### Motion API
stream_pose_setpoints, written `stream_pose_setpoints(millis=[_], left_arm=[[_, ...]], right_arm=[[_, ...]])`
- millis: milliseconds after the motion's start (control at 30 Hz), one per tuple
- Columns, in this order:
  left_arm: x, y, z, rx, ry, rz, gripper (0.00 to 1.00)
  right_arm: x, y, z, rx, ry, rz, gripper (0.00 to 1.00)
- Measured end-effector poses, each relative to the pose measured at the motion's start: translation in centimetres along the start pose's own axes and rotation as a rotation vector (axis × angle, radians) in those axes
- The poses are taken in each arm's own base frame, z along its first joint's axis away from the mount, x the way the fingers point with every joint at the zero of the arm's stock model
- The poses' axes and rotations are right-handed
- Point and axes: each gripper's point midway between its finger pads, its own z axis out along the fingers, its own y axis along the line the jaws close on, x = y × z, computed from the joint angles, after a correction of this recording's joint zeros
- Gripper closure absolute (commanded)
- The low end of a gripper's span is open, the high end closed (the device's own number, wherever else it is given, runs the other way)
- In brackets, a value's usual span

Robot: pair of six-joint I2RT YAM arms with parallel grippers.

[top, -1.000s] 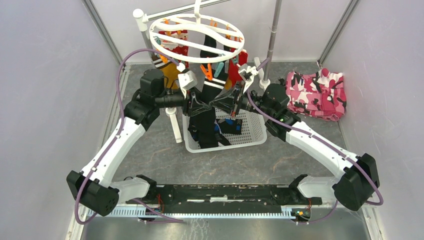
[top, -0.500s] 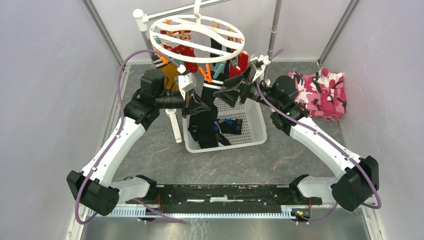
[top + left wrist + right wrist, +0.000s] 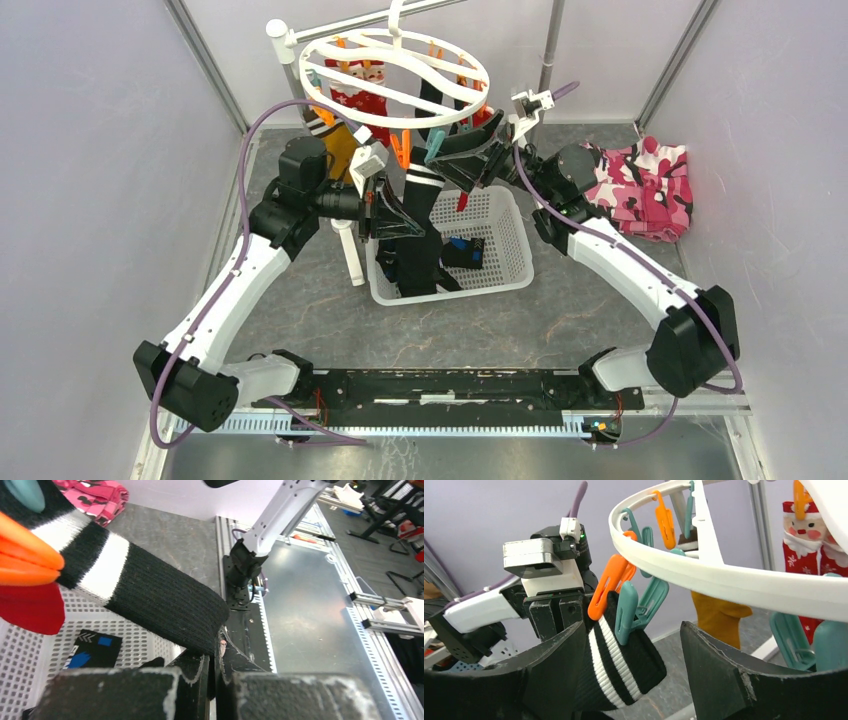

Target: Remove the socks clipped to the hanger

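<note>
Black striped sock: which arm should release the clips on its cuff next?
Right. The right gripper is open, its jaws framing the teal clip and orange clip on the black striped sock cuff. The left gripper is shut on the sock lower down, likely better used to hold it.

Obs.: the black sock with white stripes (image 3: 150, 595) is ribbed knit cloth, matt, slightly fuzzy. The round white hanger ring (image 3: 724, 577) is smooth plastic with a faint gloss. The white perforated basket (image 3: 505, 235) is matt plastic.
</note>
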Motion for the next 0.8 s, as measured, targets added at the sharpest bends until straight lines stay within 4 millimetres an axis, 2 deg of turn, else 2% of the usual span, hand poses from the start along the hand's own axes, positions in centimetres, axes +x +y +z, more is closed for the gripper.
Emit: stream_pose_setpoints(millis=[167,400,700,800], left_arm=[[-0.4,-1.2,0.1,0.066,-0.016,-0.044,0.92],[-0.3,-1.8,0.1,0.1,-0.016,-0.069,0.92],[-0.4,-2.3,0.0,0.125,-0.014,-0.089,0.92],[-0.4,-2.4,0.0,0.132,-0.013,-0.091,0.92]], right_arm=[[-0.6,0.3,0.6,-0.043,-0.04,0.042,0.27],[-1.6,1.0,1.1,-0.102,-0.099,0.077,0.3],[-1.5,0.1,1.7,-0.122,-0.141,0.136,0.27],[-1.4,-0.3,1.9,-0.121,-0.148,0.154,0.28]])
